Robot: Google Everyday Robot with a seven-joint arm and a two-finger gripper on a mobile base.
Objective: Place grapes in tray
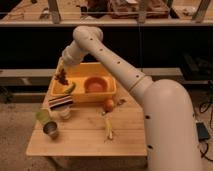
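Observation:
The grapes (61, 77), a dark lumpy cluster, hang from my gripper (63, 70) over the left end of the yellow tray (80, 95). The gripper is shut on them and holds them just above the tray's inside, near its left rim. My arm reaches in from the right and bends down over the tray's back left corner. A red-orange bowl (96, 85) and a yellow-green piece (70, 89) lie inside the tray.
An orange fruit (109, 104) and a yellowish banana-like piece (108, 128) lie on the wooden table (85, 142) in front of the tray. A striped packet (61, 101), a green cup (42, 115) and a metal cup (51, 130) stand at the left. Shelving runs behind.

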